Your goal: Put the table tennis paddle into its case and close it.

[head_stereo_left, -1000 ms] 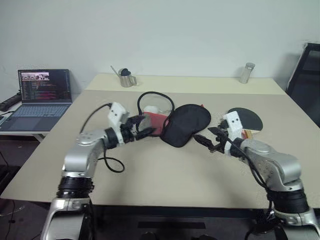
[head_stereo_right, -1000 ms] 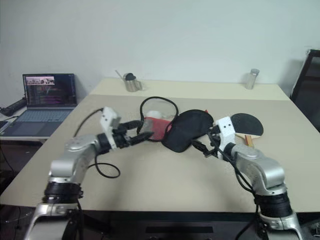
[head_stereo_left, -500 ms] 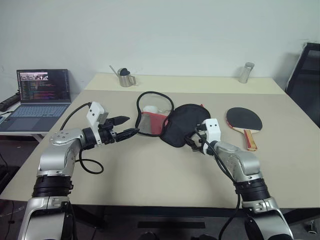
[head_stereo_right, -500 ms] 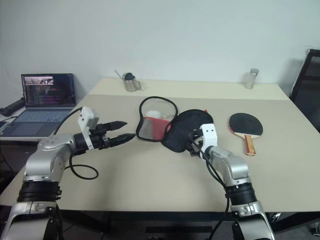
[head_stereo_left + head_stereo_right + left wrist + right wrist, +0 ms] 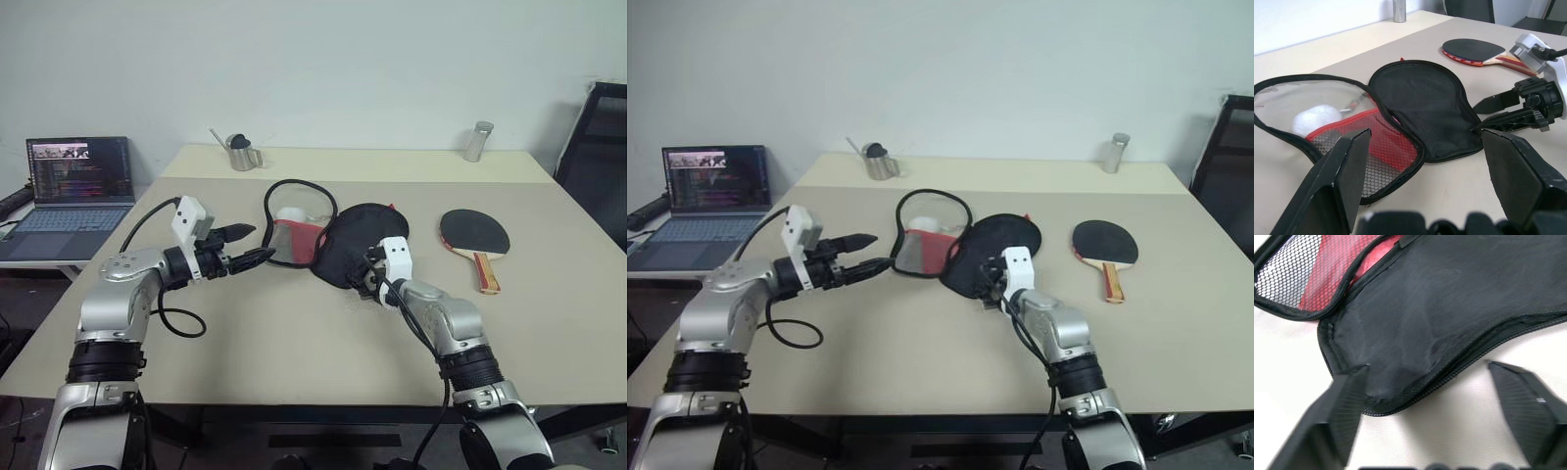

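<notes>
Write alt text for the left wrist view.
An unzipped paddle case lies open on a beige table, the right claw open at its narrow end. A table tennis paddle lies beyond it.

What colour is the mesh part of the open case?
Red, edged in black, on the case; the left wrist view shows it best.

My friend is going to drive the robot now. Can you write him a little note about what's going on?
Left gripper: open, holding nothing, pointing at the case's red mesh half.
Right gripper: fingers open, at the near edge of the case's black half, not gripping yet.
The case lies unzipped and spread open on the table.
The paddle lies on the table to the right of the case, untouched.
Done: case opened.
Left: put the paddle in, fold the case, zip it.
</notes>
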Tool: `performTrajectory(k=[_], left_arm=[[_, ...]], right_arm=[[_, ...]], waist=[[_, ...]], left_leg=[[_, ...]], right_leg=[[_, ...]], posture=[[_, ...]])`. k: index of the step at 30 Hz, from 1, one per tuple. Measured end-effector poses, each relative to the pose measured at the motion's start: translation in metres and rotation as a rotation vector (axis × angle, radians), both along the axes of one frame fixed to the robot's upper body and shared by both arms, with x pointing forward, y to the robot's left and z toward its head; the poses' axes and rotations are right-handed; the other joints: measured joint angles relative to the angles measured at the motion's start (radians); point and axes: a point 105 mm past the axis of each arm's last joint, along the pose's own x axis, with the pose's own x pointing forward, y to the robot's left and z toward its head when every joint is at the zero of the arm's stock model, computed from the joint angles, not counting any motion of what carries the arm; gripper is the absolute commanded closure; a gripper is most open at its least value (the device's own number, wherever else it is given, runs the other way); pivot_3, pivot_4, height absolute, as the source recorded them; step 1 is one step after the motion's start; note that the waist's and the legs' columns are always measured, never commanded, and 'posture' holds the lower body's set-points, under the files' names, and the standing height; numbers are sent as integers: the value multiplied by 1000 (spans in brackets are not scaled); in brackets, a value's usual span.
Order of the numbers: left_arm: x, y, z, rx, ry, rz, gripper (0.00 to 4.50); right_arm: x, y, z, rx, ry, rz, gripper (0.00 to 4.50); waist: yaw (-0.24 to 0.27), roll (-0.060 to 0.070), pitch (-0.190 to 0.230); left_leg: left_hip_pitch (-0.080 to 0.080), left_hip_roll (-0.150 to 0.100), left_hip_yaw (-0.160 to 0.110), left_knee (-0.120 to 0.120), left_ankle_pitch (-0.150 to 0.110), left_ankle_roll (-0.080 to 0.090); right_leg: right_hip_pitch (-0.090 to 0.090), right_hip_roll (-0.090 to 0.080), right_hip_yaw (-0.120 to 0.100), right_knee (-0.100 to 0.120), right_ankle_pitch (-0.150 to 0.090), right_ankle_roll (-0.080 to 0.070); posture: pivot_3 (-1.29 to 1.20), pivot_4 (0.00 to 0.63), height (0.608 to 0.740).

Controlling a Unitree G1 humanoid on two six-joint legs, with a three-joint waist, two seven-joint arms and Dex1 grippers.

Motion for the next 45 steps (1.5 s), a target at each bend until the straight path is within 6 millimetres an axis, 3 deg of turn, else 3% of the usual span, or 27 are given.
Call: performTrajectory(k=[9,15,21,29,37,45], left_arm=[[0,-4,-2,-7,2,-11,605],[-5,-14,0,22,-9,-66,605],[-12,-21,-5,38,3,-118,605],[-15,-30,-10,50,17,-165,605],[-16,-37,-15,54,32,-190,605],[-15,-38,-15,54,33,-191,605]], right_arm=[[-2,10,2,23,1,19,4473],[-3,-2,5,27,25,10,4473],[-10,-50,7,5,88,-28,4473],[-22,-96,13,-75,154,3,4473],[-20,-97,20,-116,163,70,4473],[-6,-102,22,-110,168,48,4473]], waist=[[-1,0,0],[1,0,0],[1,0,0],[1,0,0],[0,0,0],[0,0,0]], left_leg=[[0,0,0,0,0,0],[0,0,0,0,0,0],[0,0,1,0,0,0],[0,0,1,0,0,0],[0,0,1,0,0,0],[0,0,1,0,0,0]], right_leg=[[0,0,0,0,0,0],[0,0,1,0,0,0],[0,0,1,0,0,0],[0,0,0,-1,0,0],[0,0,0,-1,0,0],[-1,0,0,-1,0,0]], posture=[[0,150,740],[0,150,740],[0,150,740],[0,150,740],[0,150,740],[0,150,740]])
